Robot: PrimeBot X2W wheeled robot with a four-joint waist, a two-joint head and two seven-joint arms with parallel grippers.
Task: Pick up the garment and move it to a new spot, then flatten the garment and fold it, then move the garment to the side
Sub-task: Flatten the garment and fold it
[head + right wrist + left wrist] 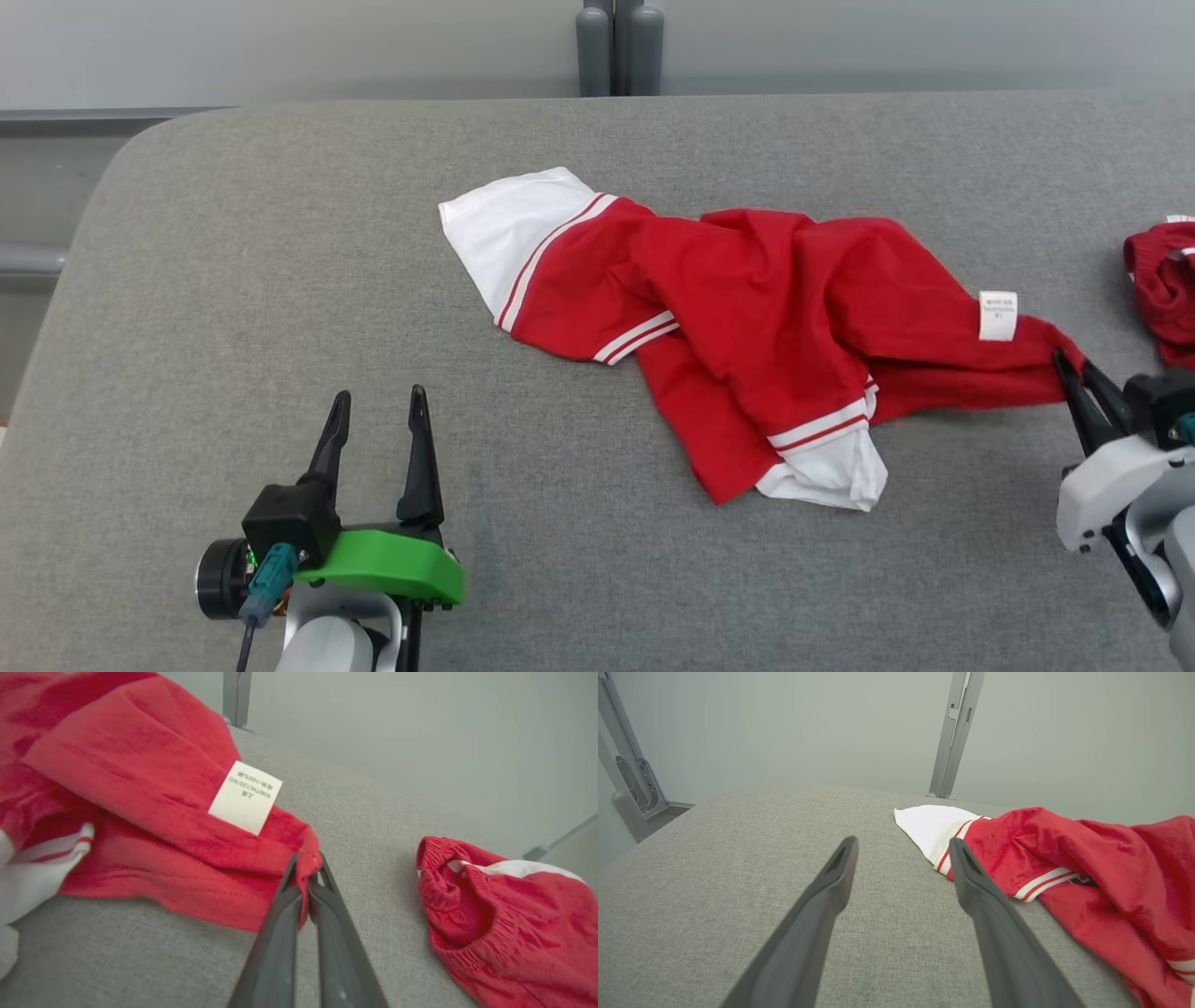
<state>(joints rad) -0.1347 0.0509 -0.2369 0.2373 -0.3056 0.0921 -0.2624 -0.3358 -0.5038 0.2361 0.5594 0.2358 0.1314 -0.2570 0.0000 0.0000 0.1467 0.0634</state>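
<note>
The garment (747,308) is a red top with white sleeve ends and red-white stripes, lying crumpled across the middle of the grey table (233,280). A white care label (997,315) sits near its right corner. My right gripper (1074,369) is shut on that right corner, and in the right wrist view the red hem (308,858) is pinched between the fingertips of the right gripper (307,870). My left gripper (378,411) stands open over bare table at the lower left, apart from the garment (1064,858); the left gripper (901,847) has nothing between its fingers.
A second red piece with an elastic waistband (1162,280) lies at the table's right edge, close to my right gripper, also seen as red shorts (504,924). Grey posts (618,47) stand behind the table's far edge. The table's left corner is rounded.
</note>
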